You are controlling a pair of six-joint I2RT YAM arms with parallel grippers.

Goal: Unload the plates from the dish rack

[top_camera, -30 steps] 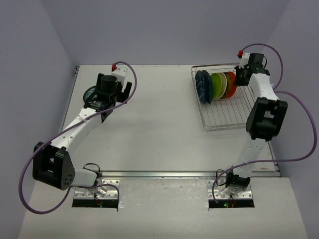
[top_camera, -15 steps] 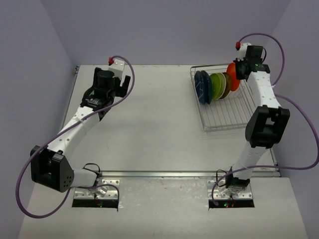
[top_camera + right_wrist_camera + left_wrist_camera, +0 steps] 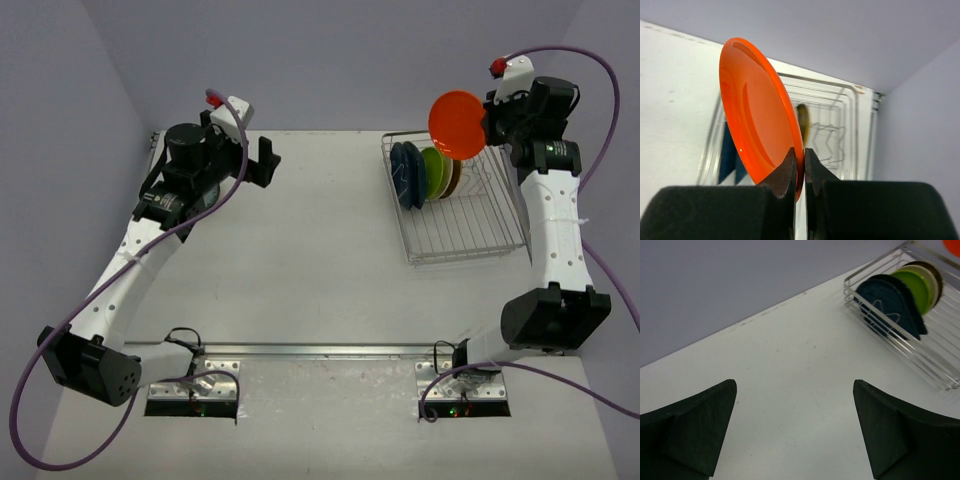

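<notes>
White bench (image 3: 300,270), grey walls; vs 1 s ago the orange plate (image 3: 457,124) is out of the dish rack (image 3: 462,256), now in the air above its far edge, upper right of frame; right gripper (image 3: 487,125) pinched tight on plate's rim; blue plate (image 3: 405,172) & green plate (image 3: 435,170) stay racked; left gripper (image 3: 795,390) spread wide, empty, upper left.

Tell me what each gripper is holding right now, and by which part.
The right gripper pinches the round orange plate by its rim, above the silver wire dish rack. The left gripper is open, holding nothing.
</notes>
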